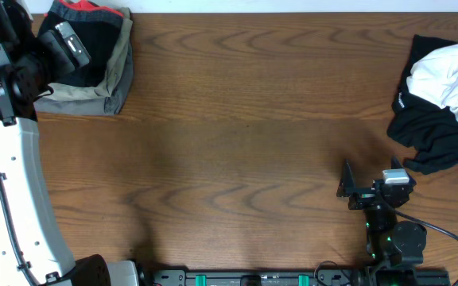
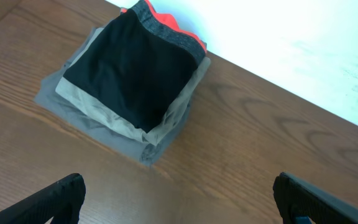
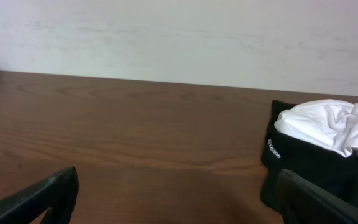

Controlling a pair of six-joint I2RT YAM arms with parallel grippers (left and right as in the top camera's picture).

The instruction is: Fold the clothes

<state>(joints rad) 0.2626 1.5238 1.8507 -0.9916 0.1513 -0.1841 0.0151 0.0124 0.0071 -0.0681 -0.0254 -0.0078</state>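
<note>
Left arm (image 1: 14, 175), its white link rising close under the overhead camera, reaches to the table's far left corner. Bare wood of the table (image 1: 237, 143) fills the whole middle, which gives plenty of room to spread a garment.

At far left a folded stack (image 2: 129, 81) of black, olive and grey cloth lies near the back edge, and it looks finished. Far right, a crumpled heap (image 1: 440, 103) of black and white clothes lies unfolded and runs past the frame's right side.

The left gripper (image 2: 179, 190) hovers above the stack, spread wide and empty. The right gripper (image 3: 176, 193), near the front edge, is also spread wide and empty, with the heap ahead to its right.

The next move is likely to be drawing one garment from the heap onto the open middle, well away from the table's edges.
</note>
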